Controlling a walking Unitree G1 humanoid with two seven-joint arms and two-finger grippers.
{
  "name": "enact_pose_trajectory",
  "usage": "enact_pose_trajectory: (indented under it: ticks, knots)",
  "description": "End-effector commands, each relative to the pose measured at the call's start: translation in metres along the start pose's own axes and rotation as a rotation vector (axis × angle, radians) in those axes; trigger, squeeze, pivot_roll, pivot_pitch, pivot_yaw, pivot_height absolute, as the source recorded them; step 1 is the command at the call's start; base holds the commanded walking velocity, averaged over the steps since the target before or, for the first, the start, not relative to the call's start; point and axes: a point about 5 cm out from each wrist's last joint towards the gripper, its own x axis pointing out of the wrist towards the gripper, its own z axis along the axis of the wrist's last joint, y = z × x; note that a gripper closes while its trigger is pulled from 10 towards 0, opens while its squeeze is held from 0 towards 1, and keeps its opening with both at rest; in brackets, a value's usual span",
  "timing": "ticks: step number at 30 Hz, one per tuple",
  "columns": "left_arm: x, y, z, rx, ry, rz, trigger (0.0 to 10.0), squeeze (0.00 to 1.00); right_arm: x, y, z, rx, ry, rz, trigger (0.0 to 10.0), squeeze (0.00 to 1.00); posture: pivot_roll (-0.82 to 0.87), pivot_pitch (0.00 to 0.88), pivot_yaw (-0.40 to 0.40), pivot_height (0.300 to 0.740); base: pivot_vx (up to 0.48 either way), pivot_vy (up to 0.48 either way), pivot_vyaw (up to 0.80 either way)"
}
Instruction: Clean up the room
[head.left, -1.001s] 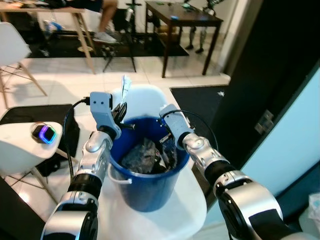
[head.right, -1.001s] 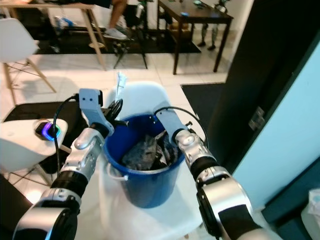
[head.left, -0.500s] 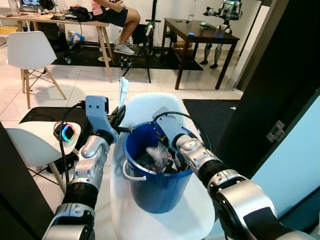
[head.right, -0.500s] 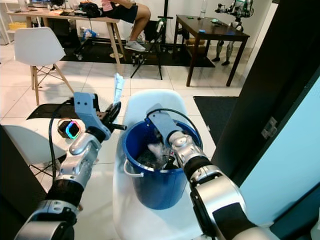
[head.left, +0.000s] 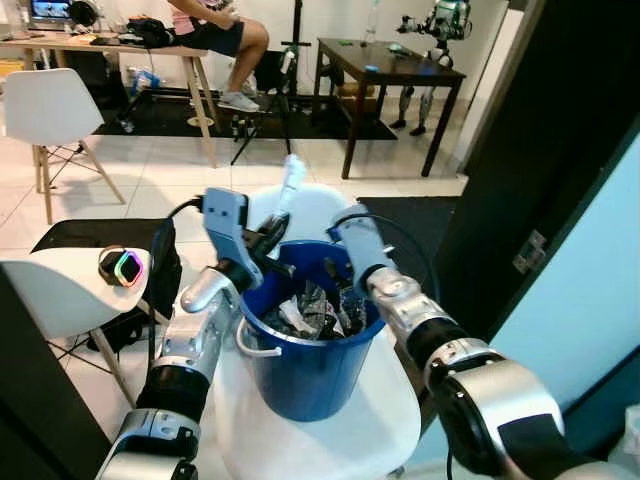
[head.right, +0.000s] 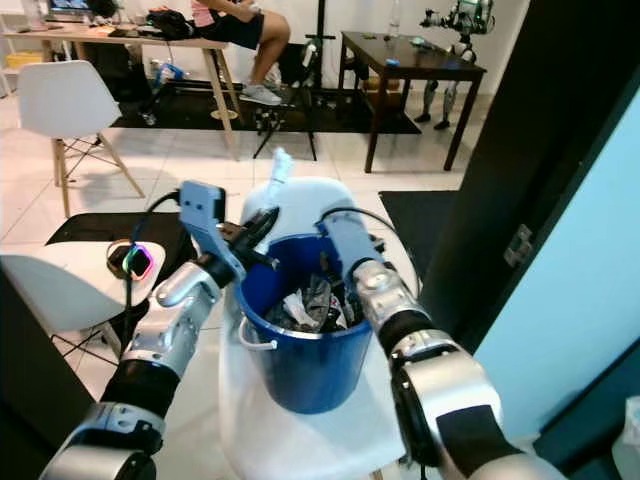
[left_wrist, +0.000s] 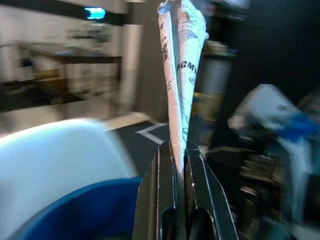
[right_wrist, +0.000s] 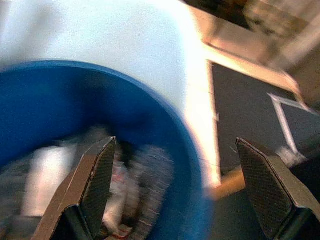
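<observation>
the left gripper (head.left: 272, 236) hovers at the left rim of the blue bucket (head.left: 305, 375), its two black fingers pressed together on a folded printed wrapper (left_wrist: 181, 75) that stands upright out of the tips. the bucket sits on the seat of a white chair (head.left: 330, 430) and already holds crumpled rubbish (head.left: 315, 312). the right gripper (head.left: 345, 272) hangs over the far-right side of the bucket mouth, jaws spread wide and holding nothing, as the right wrist view shows.

the wrapper is not yet over the opening; it stands above the rim or just outside it (hard to tell which from the head views). if the fingers part here, my guess is that the light paper flutters down outside the bucket, onto the chair or the tiled floor (head.left: 150, 180).

a second risk is the crowding: both arms meet over one small opening, so a sideways reach by the left could knock the right wrist or nudge the bucket, which stands free on a smooth curved seat and might slide or tip.
</observation>
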Motion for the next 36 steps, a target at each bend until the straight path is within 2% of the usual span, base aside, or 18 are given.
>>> enact_pose_trajectory:
  ticks: [1, 3, 4, 5, 7, 8, 9, 12, 15, 19, 21, 23, 24, 27, 30, 33, 34, 36]
  knots:
    - [0.009, -0.011, -0.003, 0.017, 0.041, -0.101, 10.0, 0.0, -0.002, -0.009, -0.011, 0.045, 0.03, -0.041, 10.0, 0.0, -0.01, 0.0, -0.07, 0.695, 0.0, 0.0, -0.74]
    - [0.009, -0.011, -0.003, 0.017, 0.041, -0.101, 10.0, 0.0, -0.002, -0.009, -0.011, 0.045, 0.03, -0.041, 10.0, 0.0, -0.01, 0.0, -0.07, 0.695, 0.0, 0.0, -0.74]
    - [0.016, -0.015, -0.022, 0.16, 0.174, -0.13, 10.0, 0.0, -0.005, -0.026, -0.019, 0.066, 0.04, -0.087, 10.0, 0.0, -0.05, 0.0, -0.046, 0.695, 0.0, 0.0, -0.67]
    - [0.017, -0.014, -0.031, 0.255, 0.235, -0.103, 10.0, 0.0, -0.007, -0.032, -0.023, 0.074, 0.041, -0.099, 10.0, 0.0, -0.06, 0.0, -0.038, 0.695, 0.0, 0.0, 0.0]
    - [0.017, -0.014, -0.031, 0.255, 0.235, -0.103, 10.0, 0.0, -0.007, -0.032, -0.023, 0.074, 0.041, -0.099, 10.0, 0.0, -0.06, 0.0, -0.038, 0.695, 0.0, 0.0, 0.0]
    - [0.018, -0.012, -0.036, 0.316, 0.268, -0.082, 10.0, 0.0, -0.007, -0.035, -0.025, 0.079, 0.041, -0.104, 10.0, 0.0, -0.06, 0.0, -0.038, 0.695, 0.0, 0.0, 0.0]
    - [0.018, -0.012, -0.036, 0.316, 0.268, -0.082, 10.0, 0.0, -0.007, -0.035, -0.025, 0.079, 0.041, -0.104, 10.0, 0.0, -0.06, 0.0, -0.038, 0.695, 0.0, 0.0, 0.0]
    - [0.018, -0.009, -0.046, 0.387, 0.342, -0.022, 10.0, 0.0, -0.01, -0.038, -0.031, 0.084, 0.036, -0.106, 10.0, 0.0, -0.09, 0.0, -0.033, 0.695, 0.0, 0.0, 0.0]
    - [0.019, -0.005, -0.056, 0.53, 0.443, 0.068, 10.0, 0.0, -0.013, -0.038, -0.039, 0.088, 0.035, -0.106, 10.0, 0.0, -0.11, 0.0, -0.028, 0.695, 0.0, 0.0, 0.0]
    - [0.018, -0.001, -0.059, 0.56, 0.49, 0.109, 10.0, 0.0, -0.014, -0.039, -0.042, 0.089, 0.041, -0.109, 10.0, 0.0, -0.12, 0.0, -0.025, 0.695, 0.0, 0.0, 0.0]
    - [0.009, 0.013, -0.065, 0.61, 0.572, 0.206, 10.0, 0.0, -0.016, -0.042, -0.048, 0.092, 0.049, -0.121, 10.0, 0.0, -0.13, 0.0, -0.023, 0.695, 0.0, 0.0, 0.0]
    - [0.009, 0.013, -0.065, 0.61, 0.572, 0.206, 10.0, 0.0, -0.016, -0.042, -0.048, 0.092, 0.049, -0.121, 10.0, 0.0, -0.13, 0.0, -0.023, 0.695, 0.0, 0.0, 0.0]
    - [0.002, 0.022, -0.067, 0.634, 0.617, 0.264, 10.0, 0.0, -0.017, -0.045, -0.05, 0.091, 0.054, -0.129, 10.0, 0.0, -0.13, 0.0, -0.024, 0.695, 0.0, 0.0, 0.0]
    - [-0.006, 0.031, -0.07, 0.631, 0.661, 0.323, 10.0, 0.0, -0.018, -0.049, -0.053, 0.089, 0.058, -0.141, 10.0, 0.0, -0.14, 0.0, -0.02, 0.695, 0.0, 0.0, 0.0]
    - [-0.03, 0.05, -0.077, 0.544, 0.729, 0.475, 10.0, 0.0, -0.021, -0.058, -0.055, 0.091, 0.062, -0.17, 10.0, 0.0, -0.14, 0.0, -0.019, 0.695, 0.0, 0.0, 0.0]
    - [-0.033, 0.052, -0.079, 0.534, 0.738, 0.498, 10.0, 0.0, -0.021, -0.059, -0.055, 0.092, 0.062, -0.173, 10.0, 0.0, -0.14, 0.0, -0.02, 0.695, 0.0, 0.0, 0.0]
    - [-0.037, 0.053, -0.081, 0.516, 0.746, 0.509, 10.0, 1.0, -0.022, -0.06, -0.055, 0.093, 0.061, -0.175, 10.0, 0.0, -0.14, 0.0, -0.02, 0.695, 0.0, 0.0, 0.0]
    - [-0.038, 0.052, -0.084, 0.491, 0.749, 0.504, 10.0, 1.0, -0.022, -0.06, -0.055, 0.093, 0.061, -0.176, 10.0, 0.0, -0.14, 0.0, -0.023, 0.695, 0.0, 0.0, 0.0]
